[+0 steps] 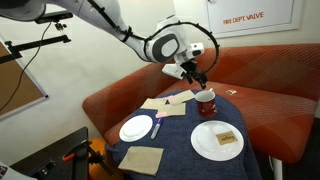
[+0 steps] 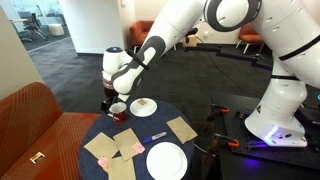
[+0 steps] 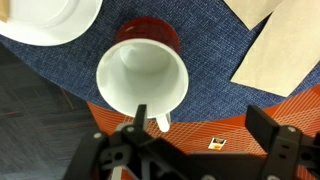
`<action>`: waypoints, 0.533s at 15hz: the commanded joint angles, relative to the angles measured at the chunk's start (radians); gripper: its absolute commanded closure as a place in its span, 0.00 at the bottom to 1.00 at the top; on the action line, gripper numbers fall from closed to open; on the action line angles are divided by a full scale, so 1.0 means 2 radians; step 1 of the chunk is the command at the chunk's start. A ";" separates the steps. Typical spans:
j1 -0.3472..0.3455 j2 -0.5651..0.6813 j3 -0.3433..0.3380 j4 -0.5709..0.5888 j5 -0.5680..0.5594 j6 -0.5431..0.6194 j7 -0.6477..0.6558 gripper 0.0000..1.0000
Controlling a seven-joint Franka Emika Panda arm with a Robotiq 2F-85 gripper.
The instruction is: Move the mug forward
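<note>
The dark red mug (image 3: 150, 32), white inside with a white handle, stands near the edge of the round blue-clothed table (image 3: 215, 75). It shows in both exterior views (image 1: 206, 103) (image 2: 118, 108). My gripper (image 3: 200, 128) is open and right by it. In the wrist view one finger overlaps the mug's rim by the handle, and the other finger is off to the side over the orange sofa. I cannot tell whether the finger touches the mug. In both exterior views the gripper (image 1: 197, 80) (image 2: 112, 95) sits up and to the left of the mug.
A white plate (image 3: 45, 20) lies close beside the mug, and a tan napkin (image 3: 275, 45) on its other side. Another plate with a tan item (image 1: 217, 138), a marker (image 1: 136, 127) and more napkins (image 1: 140, 160) share the table. The orange sofa (image 1: 270, 100) wraps round it.
</note>
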 commanded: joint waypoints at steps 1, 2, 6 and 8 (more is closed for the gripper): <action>0.006 -0.089 -0.005 -0.095 -0.004 -0.010 0.007 0.00; 0.010 -0.111 -0.010 -0.118 -0.004 -0.008 0.015 0.00; 0.029 -0.195 -0.025 -0.200 -0.011 -0.024 0.048 0.00; 0.034 -0.232 -0.027 -0.235 -0.015 -0.038 0.058 0.00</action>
